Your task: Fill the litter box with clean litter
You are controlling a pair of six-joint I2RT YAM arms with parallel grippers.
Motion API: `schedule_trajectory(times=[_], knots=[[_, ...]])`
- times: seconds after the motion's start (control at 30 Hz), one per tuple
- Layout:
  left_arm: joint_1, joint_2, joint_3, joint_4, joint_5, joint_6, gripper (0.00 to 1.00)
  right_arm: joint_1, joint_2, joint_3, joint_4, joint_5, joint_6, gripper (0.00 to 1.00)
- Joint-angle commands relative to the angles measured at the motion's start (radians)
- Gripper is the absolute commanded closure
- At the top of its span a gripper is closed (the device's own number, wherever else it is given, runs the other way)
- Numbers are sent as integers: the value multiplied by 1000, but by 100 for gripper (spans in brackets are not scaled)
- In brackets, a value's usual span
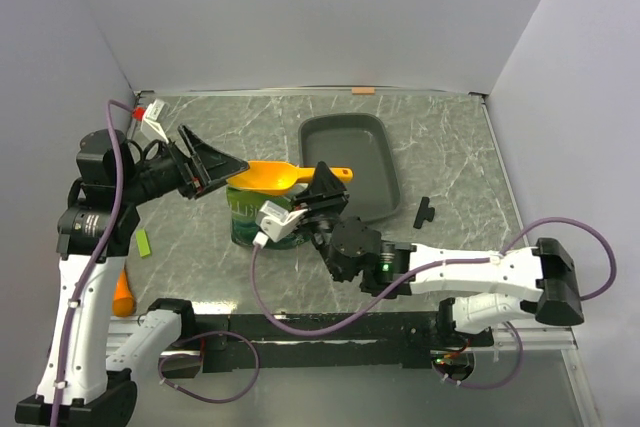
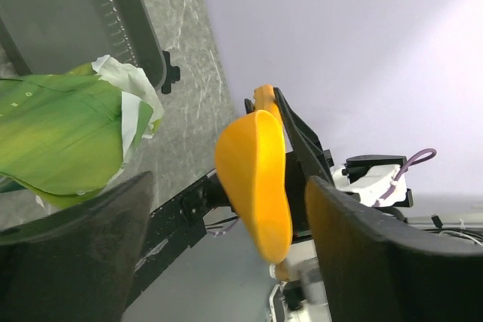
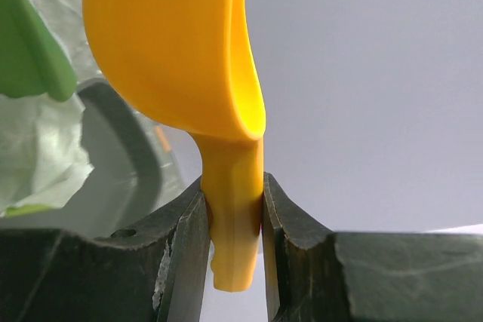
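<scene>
The dark grey litter box [image 1: 345, 157] lies at the back centre of the table and has nothing in it; its rim also shows in the left wrist view [image 2: 143, 32] and the right wrist view [image 3: 132, 160]. My right gripper [image 1: 325, 185] [image 3: 234, 220] is shut on the handle of an orange scoop [image 1: 275, 176] [image 3: 173, 43], held over the green bag [image 1: 255, 219] [image 2: 60, 133]. My left gripper [image 1: 228, 175] [image 2: 226, 262] is open just left of the scoop's bowl [image 2: 256, 182], not touching it. No clean litter shows in any view.
A small black part [image 1: 424, 212] lies right of the litter box. An orange object [image 1: 122, 290] and a small green piece [image 1: 144, 243] lie at the left near edge. Grey walls close in the back and both sides.
</scene>
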Motion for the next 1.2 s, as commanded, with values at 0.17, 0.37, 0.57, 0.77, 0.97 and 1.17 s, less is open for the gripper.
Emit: schedule_trajectory(times=[0.17, 0.37, 0.57, 0.77, 0.97, 1.17], knots=[[-23, -12, -18, 44, 26, -26, 40, 13, 101, -26, 411, 31, -319, 100], [-29, -11, -19, 44, 29, -17, 62, 10, 112, -26, 463, 28, -355, 100], [-34, -3, -16, 46, 32, -10, 93, 8, 119, -26, 481, 33, -375, 100], [-37, -6, 5, 37, 22, 49, 99, 8, 118, -24, 538, 50, -376, 64], [-37, -17, 36, 41, -18, 155, 99, 16, -31, 95, -120, -1, 168, 22], [-37, 12, 42, 97, -17, 230, 99, 11, -158, 295, -741, -294, 782, 14]])
